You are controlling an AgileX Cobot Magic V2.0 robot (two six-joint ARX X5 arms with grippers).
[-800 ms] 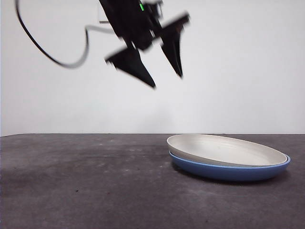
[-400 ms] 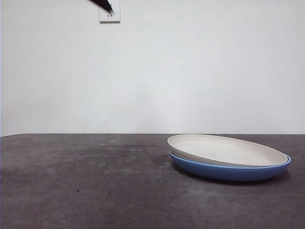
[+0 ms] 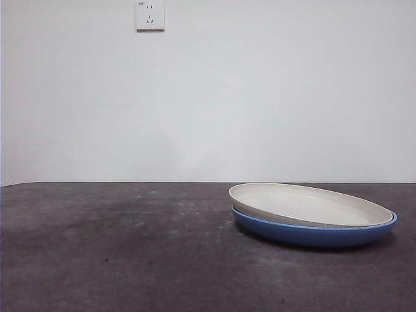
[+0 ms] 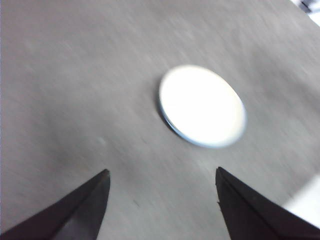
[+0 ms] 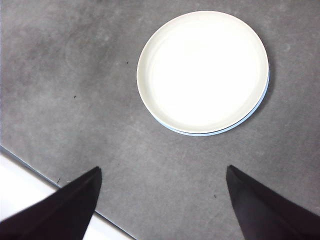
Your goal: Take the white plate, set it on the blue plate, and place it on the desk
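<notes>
White matte round plate (image 3: 305,203) sits stacked on the glossy round blue plate (image 3: 312,233), a bit tilted, at the lower right of the front view on the dark mottled grey counter (image 3: 130,247). Left pincer (image 4: 162,200) and right pincer (image 5: 162,200) both hang high above, jaws spread apart, holding nothing. White wall socket (image 3: 149,15) shows upper left.

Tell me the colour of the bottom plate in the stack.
Glossy medium blue: the blue plate under the white plate, clearest in the front view.
</notes>
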